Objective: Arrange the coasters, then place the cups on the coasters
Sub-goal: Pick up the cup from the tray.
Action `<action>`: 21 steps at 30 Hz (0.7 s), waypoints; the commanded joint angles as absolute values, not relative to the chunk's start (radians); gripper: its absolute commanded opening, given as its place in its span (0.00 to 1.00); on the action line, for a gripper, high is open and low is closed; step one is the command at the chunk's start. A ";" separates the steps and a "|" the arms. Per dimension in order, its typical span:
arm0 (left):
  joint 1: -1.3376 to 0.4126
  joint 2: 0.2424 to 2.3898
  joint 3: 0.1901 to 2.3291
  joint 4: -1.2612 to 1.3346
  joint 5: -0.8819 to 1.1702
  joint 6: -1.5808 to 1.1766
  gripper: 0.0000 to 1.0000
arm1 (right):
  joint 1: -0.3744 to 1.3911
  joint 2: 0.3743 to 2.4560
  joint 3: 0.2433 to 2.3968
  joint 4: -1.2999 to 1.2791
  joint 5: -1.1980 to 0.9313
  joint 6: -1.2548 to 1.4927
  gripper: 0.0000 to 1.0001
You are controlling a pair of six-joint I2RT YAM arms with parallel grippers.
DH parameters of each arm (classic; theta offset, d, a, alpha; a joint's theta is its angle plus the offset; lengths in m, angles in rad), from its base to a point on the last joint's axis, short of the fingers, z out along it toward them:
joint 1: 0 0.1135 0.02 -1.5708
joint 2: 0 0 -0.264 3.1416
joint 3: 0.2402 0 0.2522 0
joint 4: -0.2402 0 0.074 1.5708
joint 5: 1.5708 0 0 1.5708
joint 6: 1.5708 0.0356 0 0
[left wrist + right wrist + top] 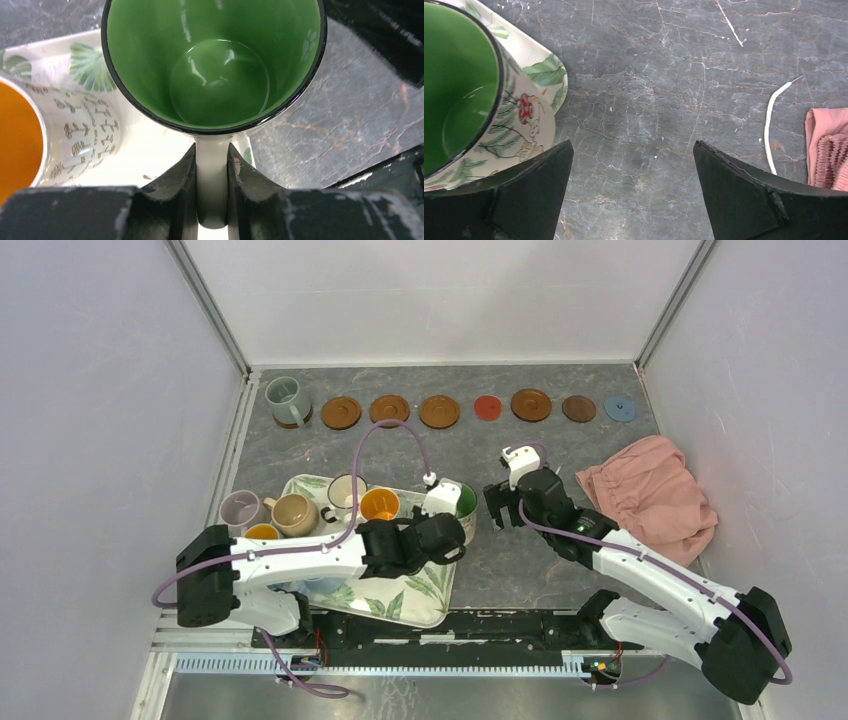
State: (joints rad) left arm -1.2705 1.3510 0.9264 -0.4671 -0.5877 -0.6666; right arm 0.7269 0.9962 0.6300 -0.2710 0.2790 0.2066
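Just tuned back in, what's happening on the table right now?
The left pincer is shut on the handle of the green-inside floral mug at the right edge of the leaf-print tray. The right pincer is open over the table beside that mug, holding nothing. The coasters line the far edge; only the leftmost carries a cup, the grey-green mug. The other mugs are spread from the tray's left end to past its middle.

Green-inside mug (215, 75), white handle clamped in left gripper (212, 170), leaf-print tray (145, 145), orange-inside cup (20, 140) beside.
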 commanded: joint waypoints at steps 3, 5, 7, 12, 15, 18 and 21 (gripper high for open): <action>-1.197 1.377 1.077 -0.284 -0.692 -0.569 0.02 | 0.734 0.976 0.707 -0.265 0.360 0.222 0.98; -1.151 1.390 1.102 -0.264 -0.681 -0.545 0.02 | 0.734 0.976 0.719 -0.270 0.380 0.225 0.98; -1.100 1.401 1.127 -0.235 -0.660 -0.515 0.02 | 0.735 0.975 0.729 -0.275 0.396 0.232 0.98; -0.965 1.436 1.190 -0.174 -0.632 -0.459 0.02 | 0.733 0.964 0.744 -0.284 0.441 0.247 0.98; -0.877 1.464 1.234 -0.147 -0.627 -0.422 0.02 | 0.734 0.953 0.754 -0.293 0.465 0.258 0.98; -0.788 1.494 1.272 -0.121 -0.636 -0.377 0.02 | 0.732 0.940 0.758 -0.296 0.470 0.273 0.98; -0.713 1.532 1.309 -0.100 -0.645 -0.341 0.02 | 0.733 0.933 0.754 -0.297 0.461 0.297 0.98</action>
State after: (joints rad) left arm -0.7986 1.5211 1.2007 -0.2962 -0.5751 -0.4412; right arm 0.7269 0.9581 0.7101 -0.3050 0.4309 0.2562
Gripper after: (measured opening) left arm 0.280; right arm 0.982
